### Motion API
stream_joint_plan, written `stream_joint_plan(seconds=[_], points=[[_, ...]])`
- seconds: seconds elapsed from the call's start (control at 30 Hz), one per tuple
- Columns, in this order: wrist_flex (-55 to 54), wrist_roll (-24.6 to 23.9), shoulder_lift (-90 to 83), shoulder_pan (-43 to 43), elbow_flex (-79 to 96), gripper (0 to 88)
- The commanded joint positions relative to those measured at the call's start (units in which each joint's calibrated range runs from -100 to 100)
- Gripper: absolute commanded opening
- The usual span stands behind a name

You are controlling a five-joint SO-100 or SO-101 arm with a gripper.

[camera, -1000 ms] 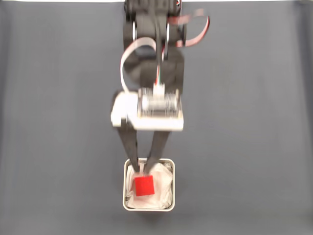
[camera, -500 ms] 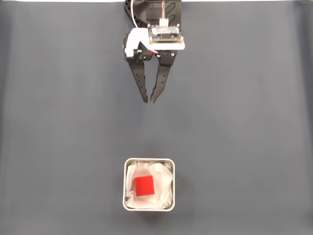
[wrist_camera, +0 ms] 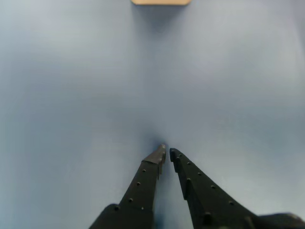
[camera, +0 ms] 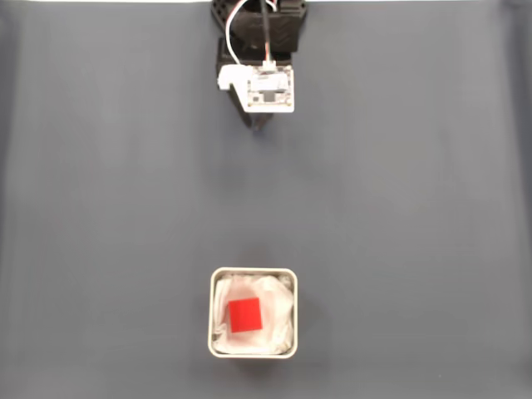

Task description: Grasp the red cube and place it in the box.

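The red cube [camera: 245, 316] lies inside the box [camera: 252, 272], a small pale tin lined with wrinkled white paper, near the bottom centre of the fixed view. My gripper [camera: 260, 127] is folded back at the top by the arm's base, far from the box, mostly hidden under its white camera module. In the wrist view the gripper [wrist_camera: 167, 151] points down at the bare mat, its two black fingers [wrist_camera: 143, 183] nearly touching at the tips with nothing between them. A pale strip of the box [wrist_camera: 160, 2] shows at the top edge of that view.
A dark grey mat [camera: 399, 208] covers the table. The arm's base [camera: 259, 21] stands at the top centre. A wide stretch of open mat lies between the gripper and the box.
The gripper left the cube in the box, lifted out and drew back to the arm's base. Its fingers have come together.
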Motion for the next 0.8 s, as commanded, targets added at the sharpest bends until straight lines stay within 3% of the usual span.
stream_joint_plan(seconds=[0.0, 0.77], points=[[2.9, -0.68, -0.96, -0.34, 0.36, 0.0], [7.41, -1.32, -0.96, -1.19, 0.45, 0.0]])
